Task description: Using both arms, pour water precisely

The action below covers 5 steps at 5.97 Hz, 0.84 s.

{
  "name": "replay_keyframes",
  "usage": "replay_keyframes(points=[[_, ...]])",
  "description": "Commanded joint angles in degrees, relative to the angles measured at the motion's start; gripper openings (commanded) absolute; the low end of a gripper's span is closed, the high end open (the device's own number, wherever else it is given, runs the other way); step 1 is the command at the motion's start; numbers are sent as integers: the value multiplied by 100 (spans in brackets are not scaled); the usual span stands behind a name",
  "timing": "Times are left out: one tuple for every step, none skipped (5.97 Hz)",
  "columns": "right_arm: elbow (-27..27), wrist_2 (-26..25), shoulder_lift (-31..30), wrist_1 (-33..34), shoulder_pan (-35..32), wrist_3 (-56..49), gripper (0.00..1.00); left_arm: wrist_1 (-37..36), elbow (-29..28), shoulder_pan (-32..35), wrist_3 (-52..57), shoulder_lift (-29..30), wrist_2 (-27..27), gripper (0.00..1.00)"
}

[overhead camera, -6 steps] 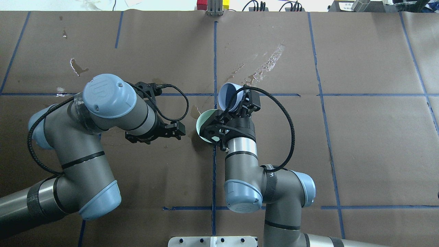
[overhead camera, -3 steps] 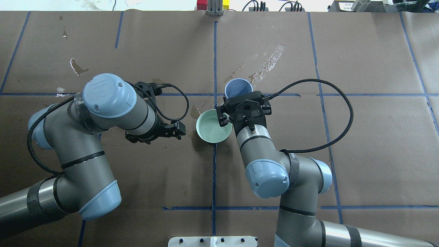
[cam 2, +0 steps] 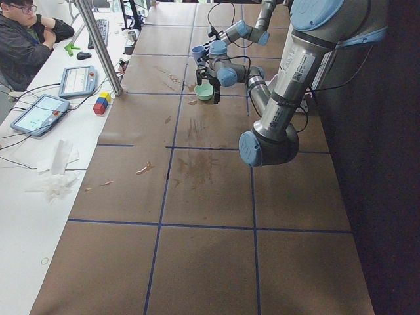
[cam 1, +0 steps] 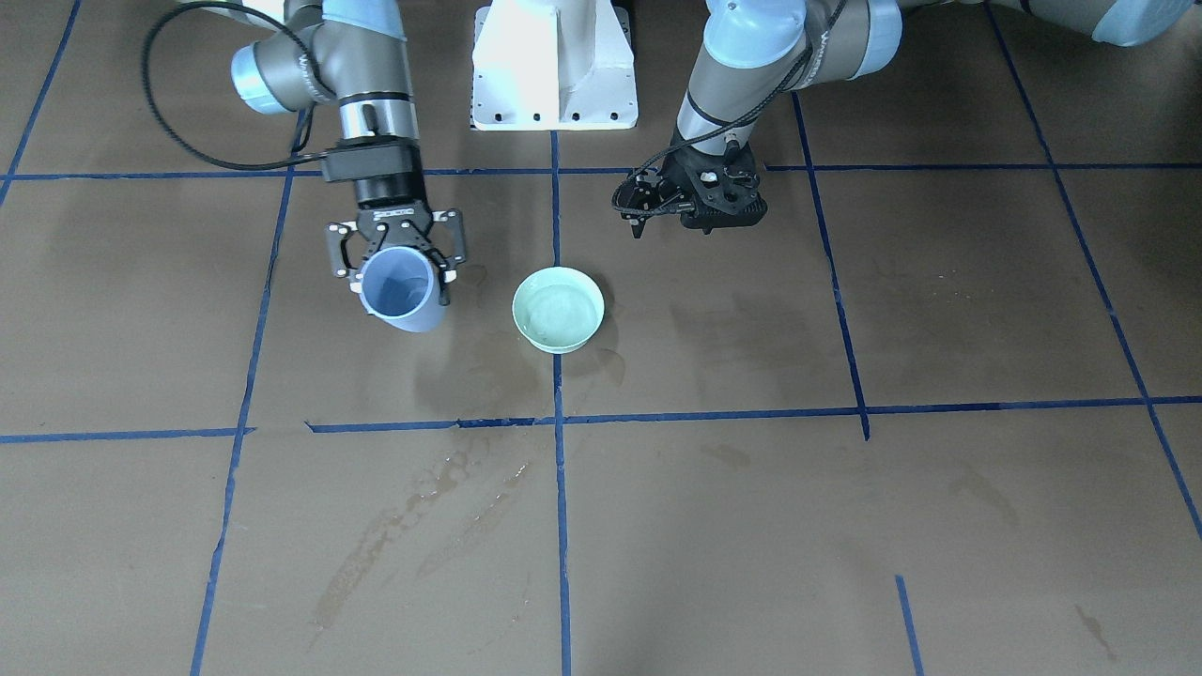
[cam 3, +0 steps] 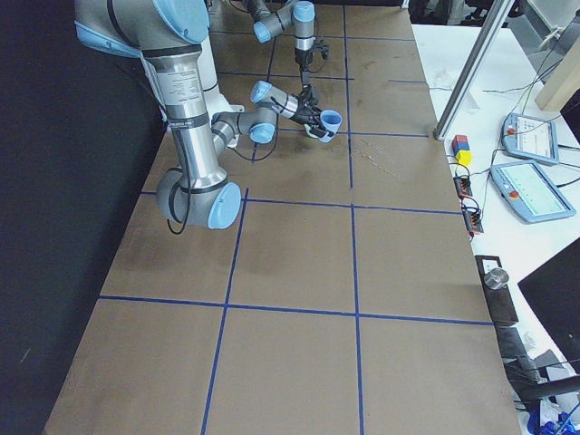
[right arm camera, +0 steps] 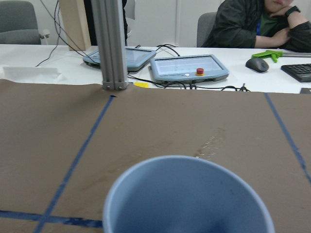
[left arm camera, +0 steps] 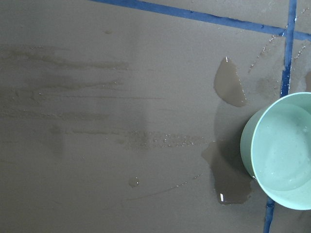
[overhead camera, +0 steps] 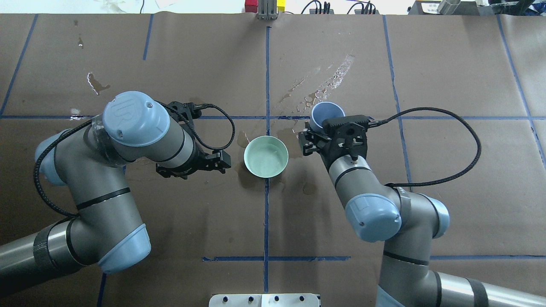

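Observation:
A mint-green bowl (overhead camera: 265, 156) stands on the brown table and holds a little clear water (left arm camera: 284, 155), faintly glossy. My right gripper (overhead camera: 319, 128) is shut on a blue cup (overhead camera: 327, 113), roughly upright and above the table, to the right of the bowl and apart from it. The cup also shows in the front-facing view (cam 1: 399, 286) and fills the bottom of the right wrist view (right arm camera: 187, 194). My left gripper (overhead camera: 194, 164) points down at the table just left of the bowl. It looks open and holds nothing, and also shows in the front-facing view (cam 1: 637, 211).
Wet streaks (overhead camera: 328, 79) lie beyond the cup, and dark damp patches (left arm camera: 229, 87) lie beside the bowl. The white pedestal (cam 1: 554, 66) stands at the robot's side. A metal post (right arm camera: 114, 43), control tablets (right arm camera: 189, 68) and a seated person (cam 2: 26, 39) are past the far edge.
My right arm has swung to the right and taken the blue cup from a tilt over the bowl to upright beside it. The left arm has not moved.

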State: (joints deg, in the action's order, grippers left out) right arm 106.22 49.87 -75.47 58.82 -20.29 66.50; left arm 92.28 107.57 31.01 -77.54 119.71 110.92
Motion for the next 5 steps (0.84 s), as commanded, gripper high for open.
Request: replay_keyframes(points=[[502,14,-1174,-54,-307,196,0,0,-8,-7,-7,9,0,100],[496,5,-1842,-1003,-404,214,0,0,-8,-7,1,9,0,100],[374,5,-2431,-1717,-510,162,0,0,-8,-7,2,0,0,100],[-140,-73,-2533,-2281,-589,205,0,9,-8,-16,-7,0,0,100],[-728,-126,-2490,-3044,-625,135,0,9,-8,-24,-7,0,-9,100]])
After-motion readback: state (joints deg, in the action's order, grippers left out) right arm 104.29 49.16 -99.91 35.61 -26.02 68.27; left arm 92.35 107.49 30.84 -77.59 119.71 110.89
